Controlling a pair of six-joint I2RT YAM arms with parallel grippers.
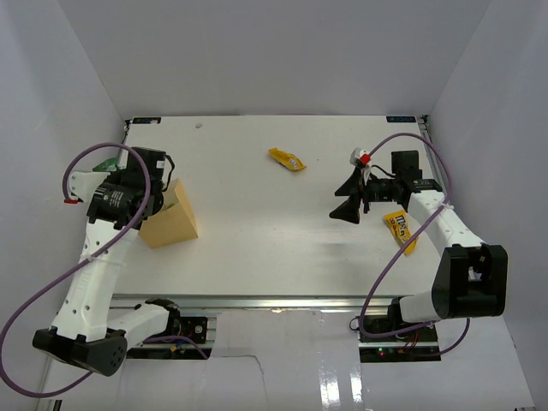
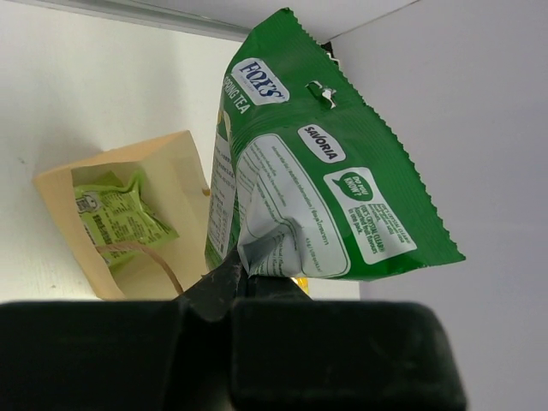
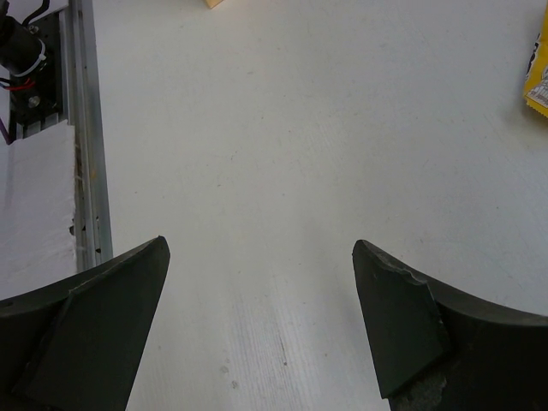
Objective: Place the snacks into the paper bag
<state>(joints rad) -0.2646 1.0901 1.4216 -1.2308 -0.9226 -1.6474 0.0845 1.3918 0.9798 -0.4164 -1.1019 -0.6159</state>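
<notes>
My left gripper (image 2: pixel 235 274) is shut on the green-and-white packet (image 2: pixel 317 171) and holds it up beside the paper bag (image 2: pixel 175 163). The bag stands with its mouth open, and a pale green packet (image 2: pixel 120 218) is inside it. In the top view the left gripper (image 1: pixel 137 184) is at the bag's (image 1: pixel 171 223) left side, and a bit of the green packet (image 1: pixel 107 163) shows. My right gripper (image 1: pixel 347 199) is open and empty over bare table (image 3: pixel 261 257). The orange-yellow wrapper (image 1: pixel 287 159) lies at the far middle. The yellow M&M's pack (image 1: pixel 401 229) lies under the right forearm.
White walls close in the table on three sides. An aluminium rail (image 3: pixel 86 128) runs along the near edge. The orange-yellow wrapper also shows at the right edge of the right wrist view (image 3: pixel 538 77). A purple cable (image 1: pixel 402 248) loops by each arm.
</notes>
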